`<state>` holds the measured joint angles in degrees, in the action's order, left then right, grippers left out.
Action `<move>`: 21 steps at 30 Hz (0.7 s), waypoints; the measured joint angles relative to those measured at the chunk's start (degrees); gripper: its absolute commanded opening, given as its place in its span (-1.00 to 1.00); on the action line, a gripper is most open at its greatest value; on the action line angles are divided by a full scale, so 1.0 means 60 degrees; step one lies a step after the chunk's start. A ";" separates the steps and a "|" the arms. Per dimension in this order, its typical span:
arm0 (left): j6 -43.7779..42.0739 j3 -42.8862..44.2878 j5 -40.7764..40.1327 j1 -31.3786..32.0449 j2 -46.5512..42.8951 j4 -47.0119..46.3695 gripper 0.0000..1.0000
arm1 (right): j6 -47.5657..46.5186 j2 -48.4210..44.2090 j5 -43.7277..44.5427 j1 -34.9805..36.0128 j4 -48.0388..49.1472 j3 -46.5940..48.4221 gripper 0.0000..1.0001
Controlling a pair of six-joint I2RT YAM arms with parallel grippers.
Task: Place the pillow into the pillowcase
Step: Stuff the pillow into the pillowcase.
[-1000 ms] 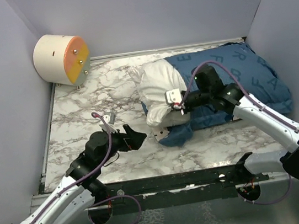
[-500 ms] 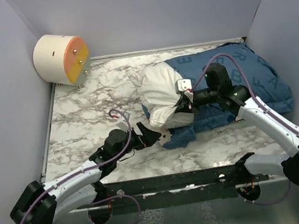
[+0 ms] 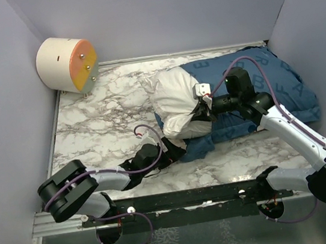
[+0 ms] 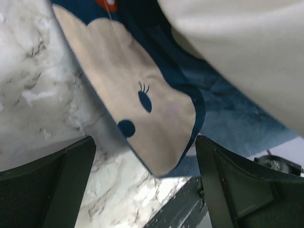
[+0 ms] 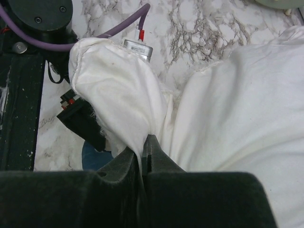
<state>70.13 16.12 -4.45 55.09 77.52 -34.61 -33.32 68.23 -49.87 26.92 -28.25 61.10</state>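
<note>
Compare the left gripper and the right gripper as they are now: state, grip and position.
The left gripper is open, holding nothing; the right gripper is shut on the pillow, pinching its white fabric. The left gripper sits low at the near corner of the pillowcase; the right gripper sits on top, by the case's opening. Both are at the pillow's near end.

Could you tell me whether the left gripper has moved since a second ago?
Yes. The left gripper has slid right along the marble table, reaching the pillowcase corner.
</note>
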 measured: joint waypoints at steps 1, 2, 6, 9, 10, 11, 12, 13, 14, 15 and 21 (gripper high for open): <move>0.0120 0.0091 -0.0080 0.0018 0.0233 -0.0229 0.71 | 0.0004 0.0000 -0.0011 -0.0004 0.0000 0.0000 -0.99; 0.0222 0.0168 -0.0240 0.0022 0.0470 -0.0470 0.70 | 0.0000 -0.0004 -0.0018 -0.0007 0.0000 0.0000 -0.99; 0.0619 0.0433 -0.0849 0.0018 0.1147 -0.1144 0.38 | 0.0000 -0.0007 -0.0033 -0.0007 -0.0004 0.0000 -0.99; 0.1002 0.0747 -0.1180 0.0026 0.1909 -0.1909 -0.55 | -0.0004 -0.0036 -0.0036 -0.0015 -0.0004 -0.0036 -0.99; 0.1067 0.0794 -0.1228 0.0029 0.2131 -0.2127 -0.96 | -0.0007 -0.0055 -0.0036 -0.0022 -0.0007 -0.0055 -0.99; 0.1209 0.0809 -0.1271 0.0026 0.2419 -0.2514 -1.00 | -0.0036 -0.0076 -0.0036 -0.0029 -0.0044 -0.0058 -0.99; 0.1293 0.0794 -0.1308 0.0026 0.2645 -0.2761 -1.00 | -0.0091 -0.0095 -0.0036 -0.0044 -0.0076 -0.0058 -0.99; 0.1293 0.0725 -0.1341 0.0026 0.2820 -0.3067 -1.00 | -0.0171 -0.0120 -0.0029 -0.0047 -0.0127 -0.0058 -0.99; 0.1286 0.0616 -0.1377 0.0026 0.2907 -0.3351 -1.00 | -0.0270 -0.0138 -0.0025 -0.0055 -0.0193 -0.0055 -0.99; 0.1235 0.0459 -0.1413 0.0022 0.2911 -0.3559 -1.00 | -0.0441 -0.0149 -0.0018 -0.0062 -0.0342 -0.0036 -0.99; -0.0113 0.0066 -0.1869 0.0073 -0.0481 -0.1821 -1.00 | -0.2226 0.0364 0.0466 -0.0062 -0.2612 0.1213 -0.99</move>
<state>69.45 16.51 -15.66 55.53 74.63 -45.54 -46.68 70.41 -47.07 26.55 -43.92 68.38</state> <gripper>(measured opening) 0.011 0.026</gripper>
